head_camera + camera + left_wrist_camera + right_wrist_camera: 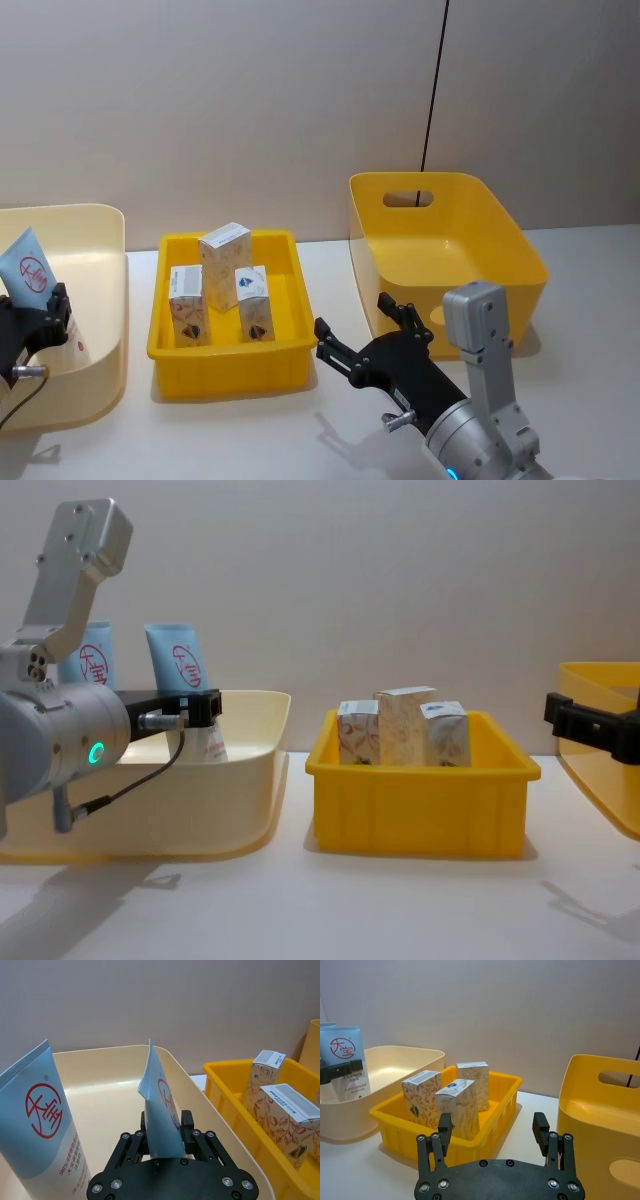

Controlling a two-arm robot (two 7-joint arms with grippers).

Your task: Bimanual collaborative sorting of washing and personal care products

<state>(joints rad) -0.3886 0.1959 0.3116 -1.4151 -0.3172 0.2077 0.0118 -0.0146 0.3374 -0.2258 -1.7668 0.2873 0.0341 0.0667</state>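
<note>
**Hazards, in descending order of size**

1. Table (250,430): carries every container. None looks fixed, so a sideways knock could shift one.
2. Cream tub (200,810), at the robot's left: its wall rises round the left claw (165,1133). A low or slanted exit could catch the rim.
3. Deep yellow bin (500,250), at the right: the right claw (492,1125) hovers just beside it with fingers spread and empty. A careless swing could strike the bin wall.
4. Shallow yellow tray (230,365): lies between the two arms, so a low transfer may clip it.
5. First tube (157,1095): upright inside the tub, between the left claw's closing fingers. Its soft body may buckle or slip.
6. Second tube (42,1120): stands just beside and could topple during the lift.
7. Cartons (252,300): three stand upright in the tray, close together and probably easy to knock over.
</note>
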